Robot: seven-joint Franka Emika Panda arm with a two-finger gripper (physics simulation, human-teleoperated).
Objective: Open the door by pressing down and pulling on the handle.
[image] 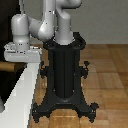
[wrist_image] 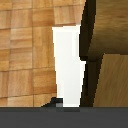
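Note:
The door (image: 9,82) is a near-black panel at the exterior view's left, with a pale white frame edge (image: 25,92) running toward the front. The tan-brown handle (image: 6,65) sticks out from it, in plain view just below my white gripper (image: 20,54), which sits just above and against it. My fingers do not show. In the wrist view the handle (wrist_image: 107,45) fills one side, very close and large, next to the white frame edge (wrist_image: 67,65) over wooden floor.
The black robot pedestal (image: 64,75) with splayed feet stands on the wooden floor (image: 107,75) right beside the door's edge. A bit of the pedestal foot (wrist_image: 51,103) shows in the wrist view. A dark grey band (wrist_image: 64,117) crosses that view's edge.

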